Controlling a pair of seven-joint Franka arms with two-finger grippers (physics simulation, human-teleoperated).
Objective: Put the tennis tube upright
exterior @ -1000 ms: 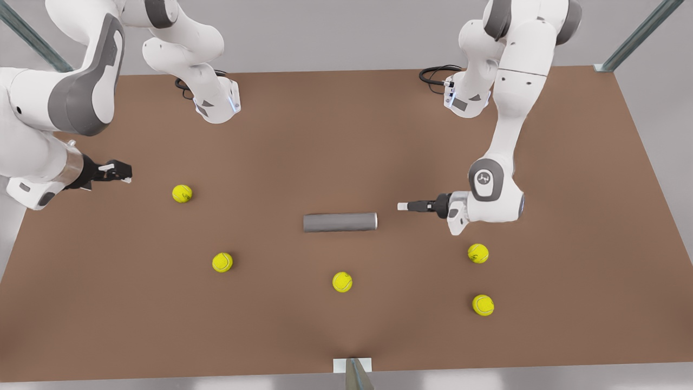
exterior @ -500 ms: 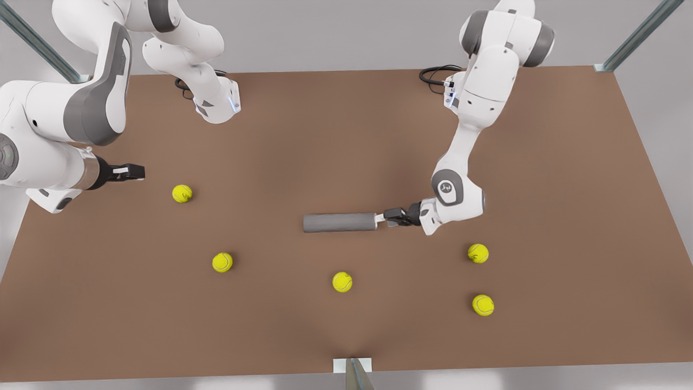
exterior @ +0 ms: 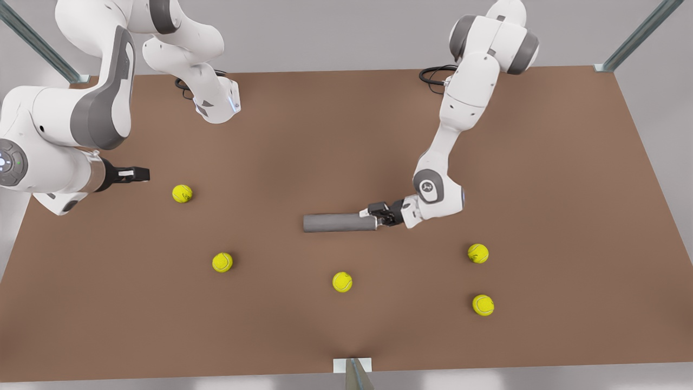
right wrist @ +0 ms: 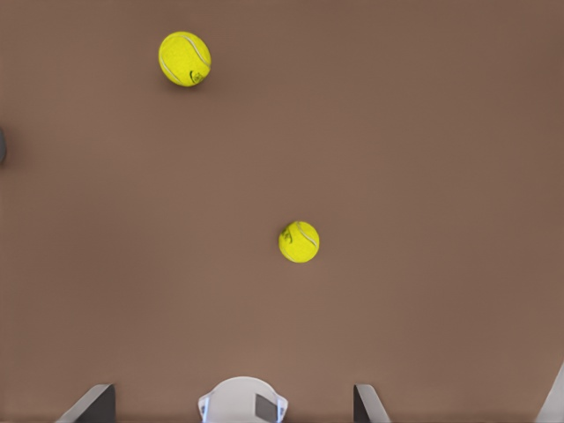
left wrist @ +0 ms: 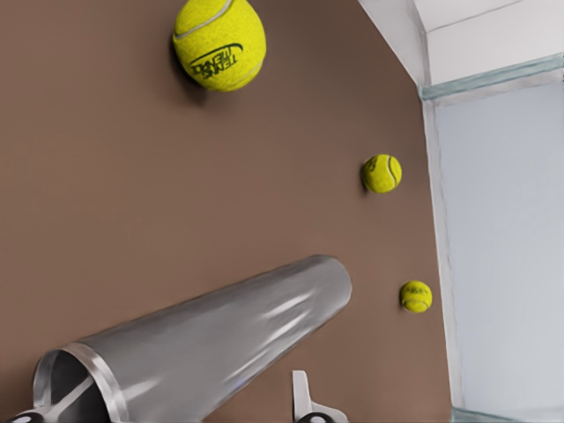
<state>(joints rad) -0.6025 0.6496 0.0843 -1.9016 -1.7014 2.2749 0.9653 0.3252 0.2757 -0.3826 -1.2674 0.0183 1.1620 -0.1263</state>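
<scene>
I see the tube [exterior: 339, 222] lying flat mid-table [exterior: 346, 135], long axis across the front view, open mouth toward that view's right. It's plain grey metal with a shiny sheen. My left gripper [exterior: 373, 216] sits at the mouth, fingers [left wrist: 304, 401] spread astride the rim, not clamped. My right gripper [exterior: 135, 174] waits, parted, near a ball [exterior: 182, 193].
</scene>
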